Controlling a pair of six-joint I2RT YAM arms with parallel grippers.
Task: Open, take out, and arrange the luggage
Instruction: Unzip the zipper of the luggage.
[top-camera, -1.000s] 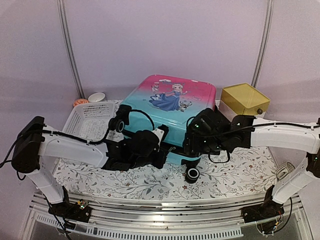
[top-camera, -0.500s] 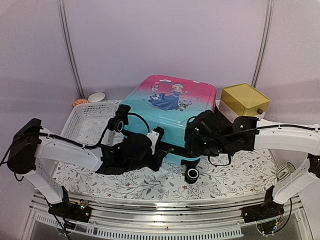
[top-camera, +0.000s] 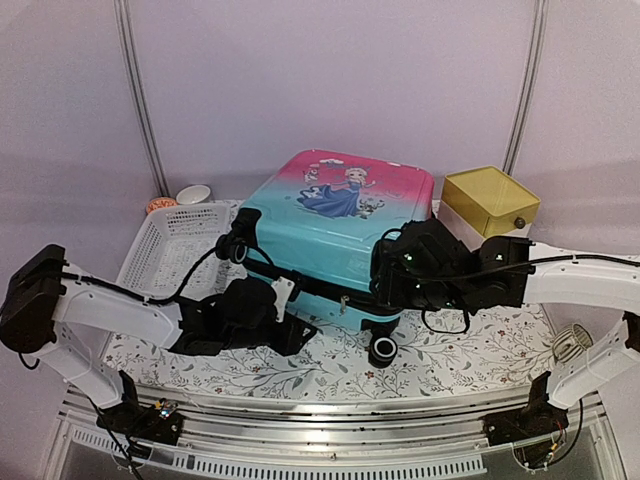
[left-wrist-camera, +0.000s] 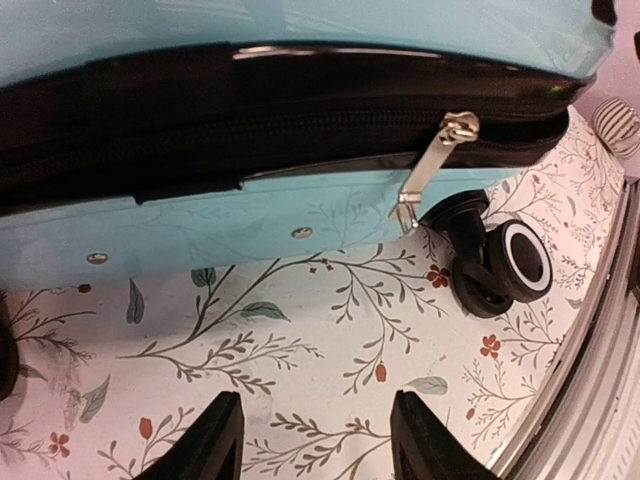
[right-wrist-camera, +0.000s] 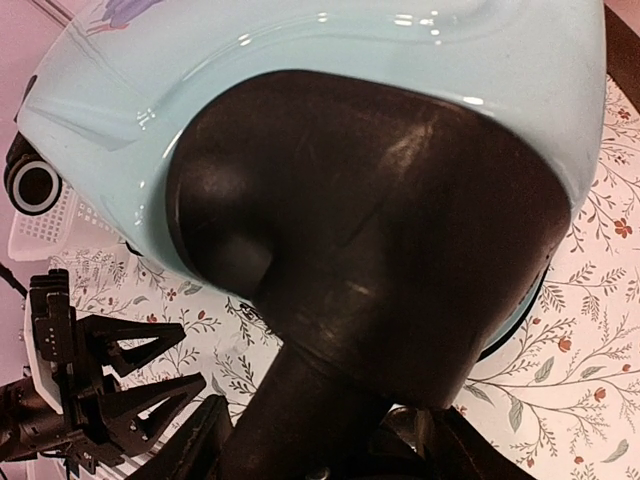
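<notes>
The luggage (top-camera: 340, 235) lies flat in the middle of the table on a floral tablecloth (top-camera: 470, 350), its princess print facing up, the pink end at the back and the turquoise end towards the arms. Its black zipper band (left-wrist-camera: 200, 110) runs along the near side, and a metal zipper pull (left-wrist-camera: 432, 165) hangs down from it close to a black caster wheel (left-wrist-camera: 505, 270) at the corner.

The right gripper (right-wrist-camera: 325, 445) is at the near right corner of the case. Its fingers are part-way apart and clamp the black wheel housing (right-wrist-camera: 370, 230) between them.

The left gripper (left-wrist-camera: 315, 435) hangs low over the cloth just in front of the case, its jaws apart and nothing between them.

A white perforated basket (top-camera: 150, 250) stands just left of the case and a yellow-topped box (top-camera: 488, 198) just to its right. A small white bowl (top-camera: 193, 193) sits behind the basket.
</notes>
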